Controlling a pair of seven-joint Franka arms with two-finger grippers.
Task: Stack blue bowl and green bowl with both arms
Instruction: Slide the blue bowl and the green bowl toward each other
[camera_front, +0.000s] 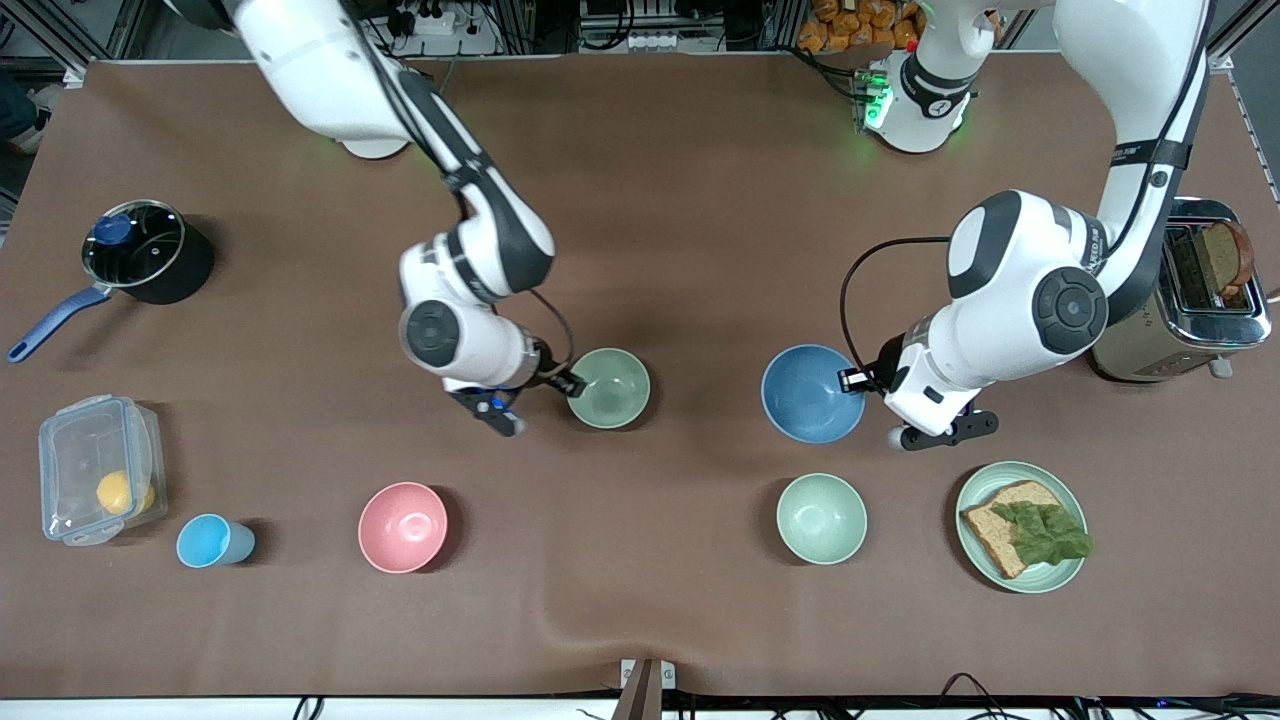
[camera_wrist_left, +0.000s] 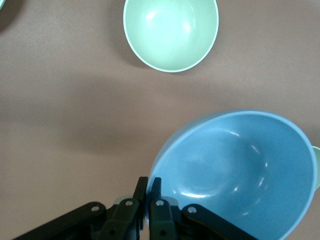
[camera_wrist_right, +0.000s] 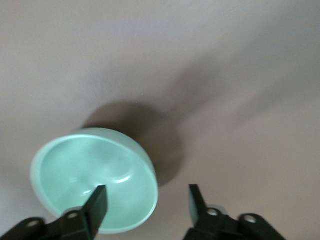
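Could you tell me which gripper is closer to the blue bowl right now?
Left. The left gripper is shut on the rim of the blue bowl. The right gripper is open around the rim of the green bowl, toward the right arm's end.

We see the front view evenly and brightly lit from overhead, and the brown counter (camera_front: 700, 200) shows soft, short shadows tucked beside each bowl and under both arms. A green indicator glow spills near the left arm's base. The toaster (camera_front: 1185, 300) throws a little metallic glare, and the pot lid (camera_front: 133, 240) glints.

In the left wrist view the blue bowl (camera_wrist_left: 240, 175) carries small white highlights on its inner wall, and a broad diffuse shadow crosses the counter beside it. The left tool (camera_wrist_left: 148, 200) is dark and slightly soft.

We find the right wrist view blurred overall; the green bowl (camera_wrist_right: 95, 180) is hazy and casts a dark shadow.
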